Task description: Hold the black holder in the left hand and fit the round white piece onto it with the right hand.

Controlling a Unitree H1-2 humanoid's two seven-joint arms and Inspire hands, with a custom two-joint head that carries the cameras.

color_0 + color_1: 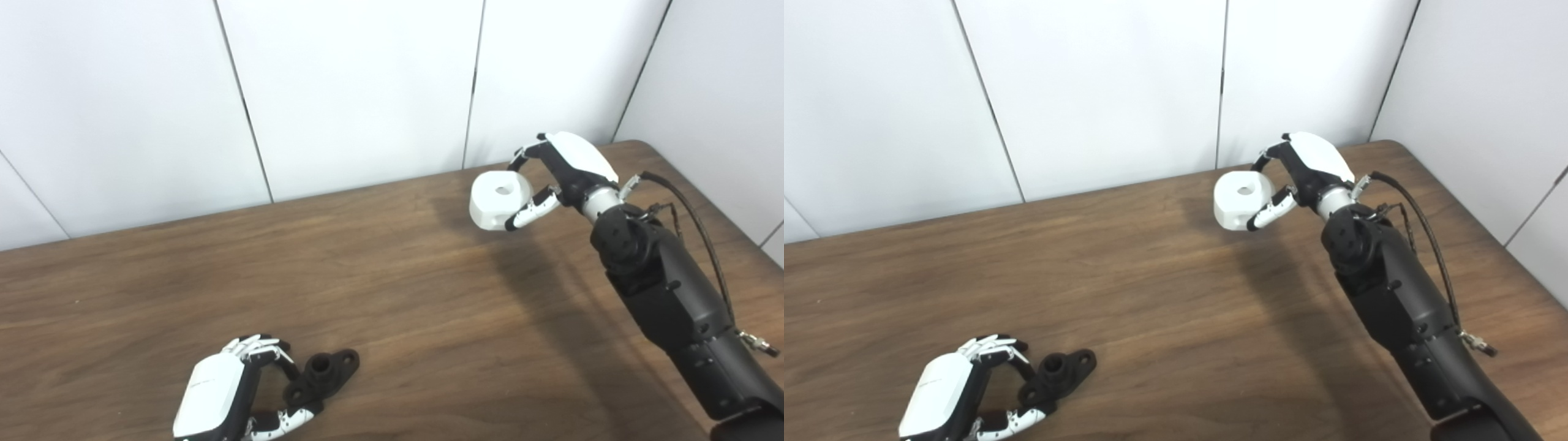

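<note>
The right hand (563, 174) grasps the round white piece (499, 199) between thumb and fingers, lifted clear of the surface (398, 294) near its far edge with the central hole facing up, seemingly so the bore can be lined up with the holder. Well apart, at the near edge, the left hand (229, 392) curls around one end of the black holder (321, 373), which seems to rest on the surface. Its wrist is cut off by the frame, and whether the fingers truly clamp it cannot be told.
</note>
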